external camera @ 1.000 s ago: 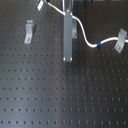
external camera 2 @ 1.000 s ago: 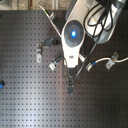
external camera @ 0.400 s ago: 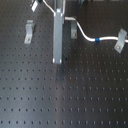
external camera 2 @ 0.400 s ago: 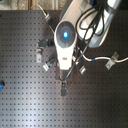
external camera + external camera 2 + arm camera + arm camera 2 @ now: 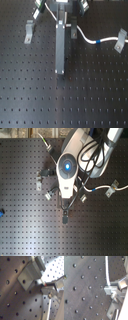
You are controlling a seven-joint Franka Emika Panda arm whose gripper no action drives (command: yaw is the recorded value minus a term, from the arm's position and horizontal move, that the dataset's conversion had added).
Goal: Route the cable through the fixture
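— On the first exterior view's left, what stood there?
— A grey bracket (image 5: pixel 30 32) on the black perforated board (image 5: pixel 65 100). Right of it the gripper (image 5: pixel 60 72) hung low over the board; whether its jaws were spread or pressed together, I couldn't tell.
— And the cable (image 5: pixel 90 40)?
— It curved rightward from behind the arm, blue band (image 5: pixel 100 41) showing, to the far-right fixture (image 5: pixel 119 40).

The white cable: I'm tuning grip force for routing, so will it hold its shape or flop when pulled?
Probably floppy: the cable sags in a loose curve between the gripper side and a bracket in the first exterior view. It looks thin and light, so it should follow a pull easily. Its smooth jacket might slip in a weak pinch.
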